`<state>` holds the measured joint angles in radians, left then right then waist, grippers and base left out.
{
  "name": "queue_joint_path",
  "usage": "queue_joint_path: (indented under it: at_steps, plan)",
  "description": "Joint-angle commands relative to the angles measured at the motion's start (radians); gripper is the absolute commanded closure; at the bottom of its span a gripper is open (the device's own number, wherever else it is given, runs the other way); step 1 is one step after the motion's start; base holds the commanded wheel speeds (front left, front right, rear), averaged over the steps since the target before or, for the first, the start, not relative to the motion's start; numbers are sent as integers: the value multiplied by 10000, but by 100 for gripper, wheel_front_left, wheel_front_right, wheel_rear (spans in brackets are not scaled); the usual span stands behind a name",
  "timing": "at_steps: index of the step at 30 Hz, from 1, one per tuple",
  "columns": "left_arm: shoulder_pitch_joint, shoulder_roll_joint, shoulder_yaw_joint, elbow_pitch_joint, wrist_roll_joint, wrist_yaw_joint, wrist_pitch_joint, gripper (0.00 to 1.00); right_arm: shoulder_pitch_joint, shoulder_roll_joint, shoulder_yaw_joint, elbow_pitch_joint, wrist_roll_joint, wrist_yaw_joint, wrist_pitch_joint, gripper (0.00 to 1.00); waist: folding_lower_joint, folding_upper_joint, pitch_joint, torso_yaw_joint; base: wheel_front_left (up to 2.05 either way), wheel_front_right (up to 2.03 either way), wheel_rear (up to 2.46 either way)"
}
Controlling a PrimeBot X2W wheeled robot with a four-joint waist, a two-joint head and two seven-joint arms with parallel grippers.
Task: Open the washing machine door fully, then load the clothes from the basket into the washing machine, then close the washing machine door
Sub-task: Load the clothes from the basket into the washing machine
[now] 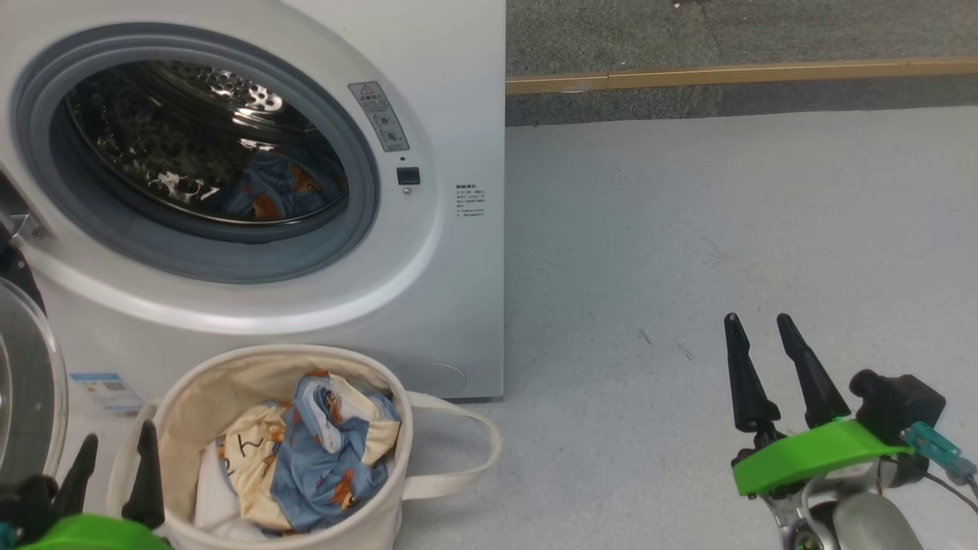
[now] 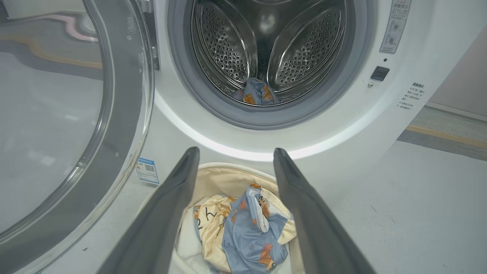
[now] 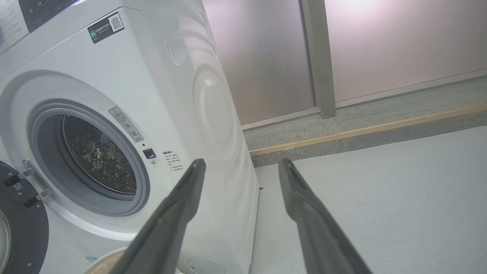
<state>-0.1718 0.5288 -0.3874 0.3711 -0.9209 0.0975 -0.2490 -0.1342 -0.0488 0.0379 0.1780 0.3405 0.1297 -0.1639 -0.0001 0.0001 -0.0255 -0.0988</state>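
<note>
the boxy white washer (image 1: 458,267) fills 10 o'clock of the head view, its perforated steel drum (image 1: 176,137) ringed in grey rubber. the round door (image 2: 49,125), glossy rim and bulging glass, hangs wide at the opening's 9 o'clock. the soft cream canvas basket (image 1: 183,397) sits at 7 o'clock, holding crumpled blue-and-cream clothes (image 1: 328,458); one blue piece (image 1: 271,195) lies in the drum. left gripper (image 1: 120,431), by the basket's 9 o'clock rim, and right gripper (image 1: 758,318), at 4 o'clock, both spread, empty.
</note>
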Motion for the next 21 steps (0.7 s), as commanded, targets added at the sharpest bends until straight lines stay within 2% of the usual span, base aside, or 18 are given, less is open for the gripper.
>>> queue_joint_path:
  at_steps: [1, 10, 21]
  plan:
    - [-317, 367, 540, -349, 159, 118, -127, 0, -184, -14, 215, -404, 56, 10, -18, 0, 2, -1, -14, 18, 0, 0, 0]
    - [223, 434, 282, -1096, 1093, 335, -111, 0, -140, -14, 166, -483, 57, 10, 18, 0, 2, -1, -98, 96, 0, 0, 0]
    - [435, 527, -35, -1793, 1381, 634, 116, 0, -113, -14, 96, -513, 53, 10, 40, 0, 2, -1, -132, 172, 0, 0, 0]
